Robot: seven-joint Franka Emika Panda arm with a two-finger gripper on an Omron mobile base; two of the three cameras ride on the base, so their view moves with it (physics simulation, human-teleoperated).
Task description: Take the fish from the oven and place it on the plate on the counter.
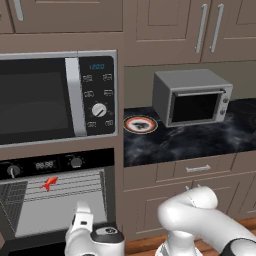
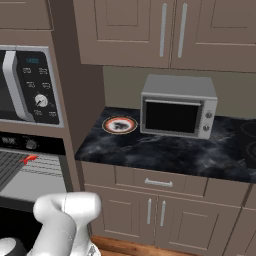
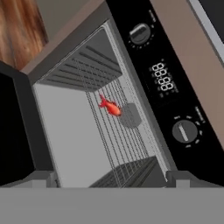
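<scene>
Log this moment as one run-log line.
oven: door open | fish: on wire rack inside | gripper: open, empty, facing the cavity | plate: bare, on counter

Both base views face the oven and counter; hand view looks closely inside.

Flat, even light all round, no clear source, and the rendered pictures come soft and coarse, with the microwave keypad too blurred to read. Shadows stay faint: dimness under the wall cabinets behind the toaster oven, and a pale sheen on the black counter. In the hand view the oven cavity is lit a plain pale grey, the fish bright red against it, straight lines holding true to the edges.
</scene>
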